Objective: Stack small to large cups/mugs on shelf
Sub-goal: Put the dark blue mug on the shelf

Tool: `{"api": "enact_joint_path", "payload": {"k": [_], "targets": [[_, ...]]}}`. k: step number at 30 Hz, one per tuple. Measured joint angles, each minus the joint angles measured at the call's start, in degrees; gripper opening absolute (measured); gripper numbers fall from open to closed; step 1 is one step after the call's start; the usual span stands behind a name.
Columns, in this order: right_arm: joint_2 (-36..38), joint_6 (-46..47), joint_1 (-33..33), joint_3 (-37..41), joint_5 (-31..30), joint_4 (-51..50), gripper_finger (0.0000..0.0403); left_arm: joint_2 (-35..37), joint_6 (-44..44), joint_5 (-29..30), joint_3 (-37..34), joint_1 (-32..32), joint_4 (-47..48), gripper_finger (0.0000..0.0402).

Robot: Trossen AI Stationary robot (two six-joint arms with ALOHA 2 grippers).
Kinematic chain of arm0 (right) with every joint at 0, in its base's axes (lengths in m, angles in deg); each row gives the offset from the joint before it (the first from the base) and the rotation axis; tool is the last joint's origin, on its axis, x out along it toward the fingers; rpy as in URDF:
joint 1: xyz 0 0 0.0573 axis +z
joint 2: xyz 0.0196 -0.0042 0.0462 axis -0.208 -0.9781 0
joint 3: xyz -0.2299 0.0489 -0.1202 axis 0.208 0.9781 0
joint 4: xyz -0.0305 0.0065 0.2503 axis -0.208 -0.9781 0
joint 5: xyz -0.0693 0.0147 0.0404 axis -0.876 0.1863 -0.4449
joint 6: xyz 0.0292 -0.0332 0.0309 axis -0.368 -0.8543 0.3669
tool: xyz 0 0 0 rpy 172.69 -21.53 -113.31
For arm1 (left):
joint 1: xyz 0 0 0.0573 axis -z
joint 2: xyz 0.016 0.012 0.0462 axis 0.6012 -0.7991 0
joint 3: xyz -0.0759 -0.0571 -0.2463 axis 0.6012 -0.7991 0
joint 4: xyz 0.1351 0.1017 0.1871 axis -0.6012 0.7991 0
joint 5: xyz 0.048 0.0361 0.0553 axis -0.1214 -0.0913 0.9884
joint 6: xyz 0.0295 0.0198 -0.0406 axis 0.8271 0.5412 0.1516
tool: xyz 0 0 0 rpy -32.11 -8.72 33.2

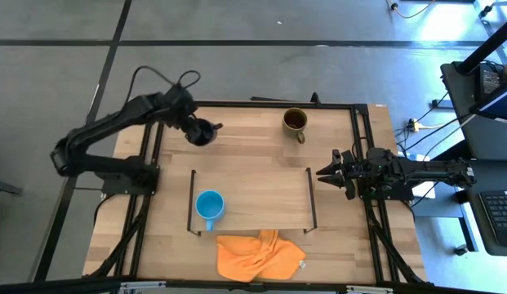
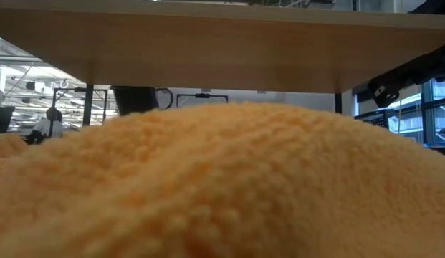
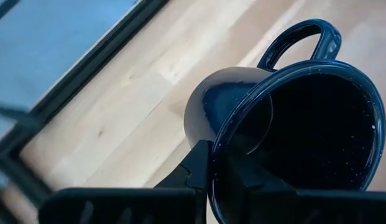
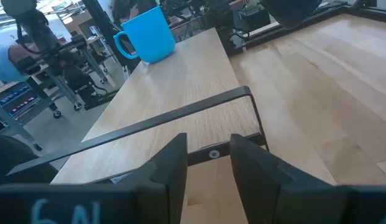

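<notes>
My left gripper [image 1: 194, 129] is shut on the black mug [image 1: 204, 132] over the table's far left part. The small light-blue mug [image 1: 209, 206] stands upright on its base on the left end of the shelf [image 1: 261, 200]; it also shows in the right wrist view [image 4: 146, 36]. The olive-brown mug [image 1: 295, 121] stands on the tabletop at the far edge, beyond the shelf. My right gripper [image 1: 325, 173] waits open just off the shelf's right end, its fingers before the black end frame [image 4: 180, 112] with nothing between them. My left gripper pinches the black mug's rim and wall [image 3: 212, 155], on the side opposite the handle [image 3: 304, 37]. One finger [image 3: 242, 180] is inside the mug and the other finger [image 3: 196, 169] outside. The mug is tipped, its mouth turned toward the wrist, and it looks clear of the tabletop.
An orange cloth [image 1: 260, 255] lies crumpled on the tabletop near the front edge, just before the shelf, and fills most of the low view [image 2: 222, 186]. The shelf's middle and right part [image 1: 273, 204] carry nothing. Black frame rails run along the table's sides.
</notes>
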Motion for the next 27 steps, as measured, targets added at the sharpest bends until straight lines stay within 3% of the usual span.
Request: {"api": "enact_joint_path", "payload": {"k": [11, 15, 23, 27], "targets": [[0.0, 0.0, 0.0, 0.0, 0.0, 0.0, 0.0124, -20.0, 20.5, -7.5, 18.7, -2.7, 6.4, 0.0012], [0.0, 0.0, 0.0, 0.0, 0.0, 0.0, 0.0124, -26.1, 25.6, -7.7, 26.2, -2.1, 10.2, 0.0012], [0.0, 0.0, 0.0, 0.0, 0.0, 0.0, 0.0124, -31.9, 39.3, -10.1, 41.6, 3.8, 13.6, 0.0012], [0.0, 0.0, 0.0, 0.0, 0.0, 0.0, 0.0124, -33.0, 47.2, -10.0, 46.0, 8.1, 16.4, 0.0012]]}}
